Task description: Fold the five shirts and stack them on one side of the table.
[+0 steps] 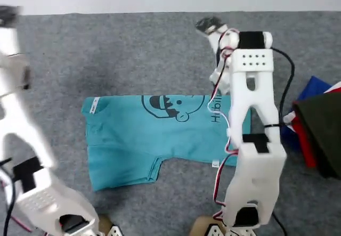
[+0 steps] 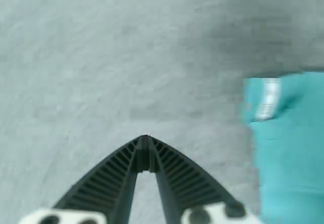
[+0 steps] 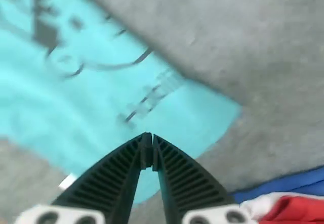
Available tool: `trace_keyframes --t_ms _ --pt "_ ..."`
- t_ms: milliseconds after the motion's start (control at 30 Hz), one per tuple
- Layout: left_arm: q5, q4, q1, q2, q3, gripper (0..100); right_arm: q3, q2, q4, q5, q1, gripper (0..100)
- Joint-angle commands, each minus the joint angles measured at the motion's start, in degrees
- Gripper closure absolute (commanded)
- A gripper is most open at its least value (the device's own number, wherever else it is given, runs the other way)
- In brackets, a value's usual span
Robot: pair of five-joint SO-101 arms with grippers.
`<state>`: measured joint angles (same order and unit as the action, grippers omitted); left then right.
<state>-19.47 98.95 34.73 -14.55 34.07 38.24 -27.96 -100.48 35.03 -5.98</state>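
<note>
The teal shirt (image 1: 154, 140) lies flat on the grey surface (image 1: 133, 49) between your arms. It's light, limp cloth that will sag and slide, so pinch a corner or hem, not mid-panel. Your left hand (image 2: 144, 155) is closed and empty beside the labelled corner. Your right hand (image 3: 147, 150), likewise closed on nothing, hangs over the printed end, near the pile of shirts (image 1: 319, 135).
</note>
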Motion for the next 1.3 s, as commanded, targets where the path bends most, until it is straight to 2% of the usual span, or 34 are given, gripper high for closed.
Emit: trace_keyframes --t_ms 0,133,300,467,600,700,767,900,1267 --pt "0.79 1.49 8.35 3.16 0.4 100 -9.85 11.3 -2.15 -0.53 -4.62 98.9" --pt "0.26 1.14 15.12 3.16 -2.95 100 -17.32 18.24 -1.98 -0.62 -12.88 98.9" --pt "-4.04 -6.95 21.27 3.16 -11.56 100 -25.58 23.08 -1.36 -0.7 -26.59 98.9" --pt "-7.56 -12.4 25.49 3.08 -22.37 100 -34.9 23.6 6.99 -0.88 -38.9 97.9" --pt "-10.29 -16.26 27.78 3.08 -28.97 100 -40.18 23.52 12.35 -4.66 -47.52 86.2" --pt "-10.55 -17.76 29.54 3.08 -30.29 100 -43.96 23.16 14.29 -4.4 -52.62 74.9" --pt "-10.55 -18.11 30.51 3.08 -30.46 100 -46.15 23.16 17.27 -3.87 -55.16 71.4" --pt "-10.55 -18.11 31.65 3.08 -30.46 100 -48.97 23.08 24.48 -4.04 -57.89 70.8" --pt "-10.64 -18.02 33.67 3.08 -30.55 100 -57.05 22.99 34.42 -3.78 -59.65 70.8"
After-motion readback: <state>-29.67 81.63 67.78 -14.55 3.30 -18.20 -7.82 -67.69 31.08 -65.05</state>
